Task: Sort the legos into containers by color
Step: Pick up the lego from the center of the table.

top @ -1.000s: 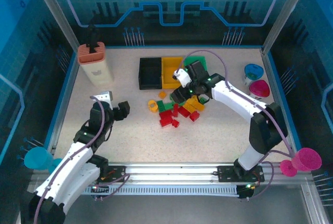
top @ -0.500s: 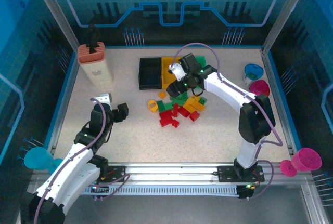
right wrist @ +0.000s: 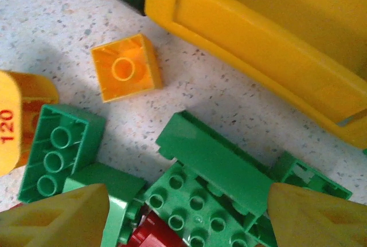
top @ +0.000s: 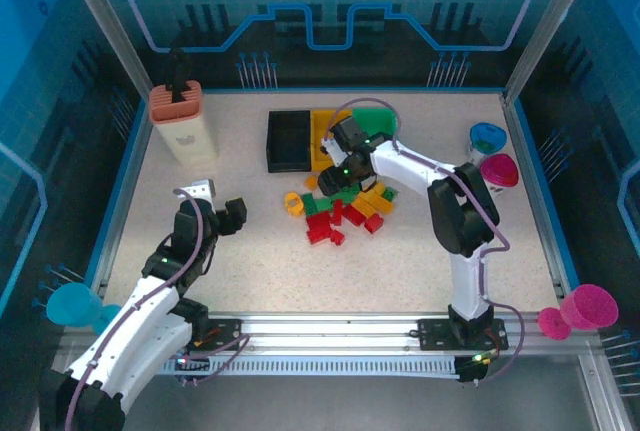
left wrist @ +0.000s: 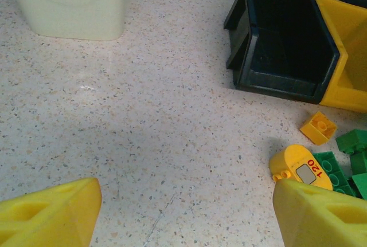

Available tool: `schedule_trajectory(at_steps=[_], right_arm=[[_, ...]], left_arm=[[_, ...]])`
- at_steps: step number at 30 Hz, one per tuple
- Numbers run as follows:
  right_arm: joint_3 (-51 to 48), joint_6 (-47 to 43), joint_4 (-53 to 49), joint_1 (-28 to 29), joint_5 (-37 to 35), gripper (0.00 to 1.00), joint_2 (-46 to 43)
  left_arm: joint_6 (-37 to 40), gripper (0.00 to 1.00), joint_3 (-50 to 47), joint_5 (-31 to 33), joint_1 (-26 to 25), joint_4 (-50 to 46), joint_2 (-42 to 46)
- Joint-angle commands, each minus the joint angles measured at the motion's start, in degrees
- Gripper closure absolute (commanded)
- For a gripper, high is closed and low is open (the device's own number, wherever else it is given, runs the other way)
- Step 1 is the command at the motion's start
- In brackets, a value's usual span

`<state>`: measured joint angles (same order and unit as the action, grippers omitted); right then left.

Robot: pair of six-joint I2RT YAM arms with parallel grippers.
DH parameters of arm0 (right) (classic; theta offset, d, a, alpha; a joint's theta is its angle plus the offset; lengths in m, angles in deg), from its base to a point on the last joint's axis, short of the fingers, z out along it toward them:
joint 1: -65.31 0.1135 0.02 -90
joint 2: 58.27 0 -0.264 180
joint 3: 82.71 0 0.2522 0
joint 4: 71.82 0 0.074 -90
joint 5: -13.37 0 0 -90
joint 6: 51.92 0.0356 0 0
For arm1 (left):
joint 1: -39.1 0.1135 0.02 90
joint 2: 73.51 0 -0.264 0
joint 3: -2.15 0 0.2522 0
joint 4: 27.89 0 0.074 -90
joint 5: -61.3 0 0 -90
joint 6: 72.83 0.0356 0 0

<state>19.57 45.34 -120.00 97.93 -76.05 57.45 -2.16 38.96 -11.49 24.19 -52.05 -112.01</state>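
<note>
Nearly all red, yellow, green plastic lego bricks (top: pixel 340 213) lie piled mid-worktop, just before black plastic bin (top: pixel 288 141), yellow plastic bin (top: pixel 322 129), green plastic bin (top: pixel 375 116), sorting apparently barely begun; right gripper (right wrist: pixel 183 215) over pile and left gripper (left wrist: pixel 183 212) both gape empty.

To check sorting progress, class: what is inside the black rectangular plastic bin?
The black rectangular plastic bin looks empty: its dark floor is bare from above and from the left wrist camera. Its shadowed far corners are too dark to check fully.
</note>
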Motion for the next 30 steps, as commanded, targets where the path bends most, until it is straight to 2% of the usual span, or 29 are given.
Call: schedule_trajectory(at_steps=[1,7,16,25,30], right_arm=[[1.86,3.62,-1.31,0.69,-2.46,0.26,1.22],[1.01,6.0,0.84,1.06,-3.83,0.26,1.82],[4.3,5.04,-0.48,1.74,-3.71,0.27,5.34],[3.35,5.31,-0.37,2.97,-3.19,0.28,5.92],[4.07,2.79,-1.12,3.2,-5.55,0.29,6.46]], left_arm=[[1.22,0.21,-0.87,1.19,-0.51,-0.07,0.71],[1.25,0.21,-0.86,1.24,-0.46,-0.11,0.71],[1.14,0.21,-0.83,1.41,-0.46,-0.15,0.77],[1.05,0.21,-0.82,1.42,-0.46,-0.24,0.78],[1.1,0.21,-0.81,1.42,-0.46,-0.16,0.69]])
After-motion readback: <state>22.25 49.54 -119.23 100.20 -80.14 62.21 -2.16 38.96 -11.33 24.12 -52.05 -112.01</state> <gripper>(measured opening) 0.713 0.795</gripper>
